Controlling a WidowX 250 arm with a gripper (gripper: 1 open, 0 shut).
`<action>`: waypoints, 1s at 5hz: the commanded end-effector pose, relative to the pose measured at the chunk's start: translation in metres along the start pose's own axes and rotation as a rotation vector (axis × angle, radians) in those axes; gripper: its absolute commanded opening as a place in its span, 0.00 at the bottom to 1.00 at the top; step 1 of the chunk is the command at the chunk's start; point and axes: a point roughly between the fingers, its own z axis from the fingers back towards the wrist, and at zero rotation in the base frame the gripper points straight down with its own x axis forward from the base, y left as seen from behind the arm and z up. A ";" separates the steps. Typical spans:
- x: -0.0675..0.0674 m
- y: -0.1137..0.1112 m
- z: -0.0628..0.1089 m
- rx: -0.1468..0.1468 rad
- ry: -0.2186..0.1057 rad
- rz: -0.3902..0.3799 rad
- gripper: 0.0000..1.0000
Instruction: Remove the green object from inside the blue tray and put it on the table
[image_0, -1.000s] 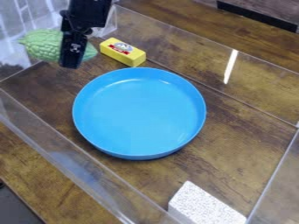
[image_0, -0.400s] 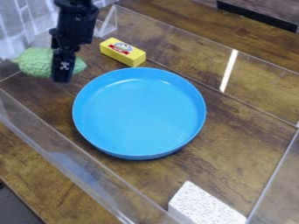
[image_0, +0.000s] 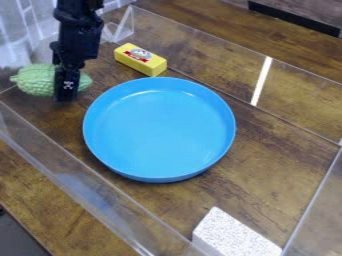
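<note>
The green object (image_0: 32, 81), a knobbly light green lump, is outside the blue tray (image_0: 160, 128), low over the table (image_0: 281, 125) at the far left. My gripper (image_0: 64, 88) comes down from the top left, and its black fingers are shut on the lump's right end. I cannot tell whether the lump touches the wood. The round blue tray sits in the middle with nothing in it.
A yellow rectangular block (image_0: 139, 59) lies on the table just behind the tray, right of the gripper. A white speckled block (image_0: 238, 236) sits at the front edge. Clear acrylic walls (image_0: 80, 190) run along the table's left, front and back sides.
The gripper has moved down and to the left with the green object in it, from beside the yellow block to low over the table left of the tray.
</note>
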 end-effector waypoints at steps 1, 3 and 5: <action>-0.004 0.009 0.008 0.043 -0.030 0.025 0.00; 0.000 0.011 0.007 0.068 -0.053 0.030 0.00; 0.000 0.012 0.012 0.096 -0.064 0.037 0.00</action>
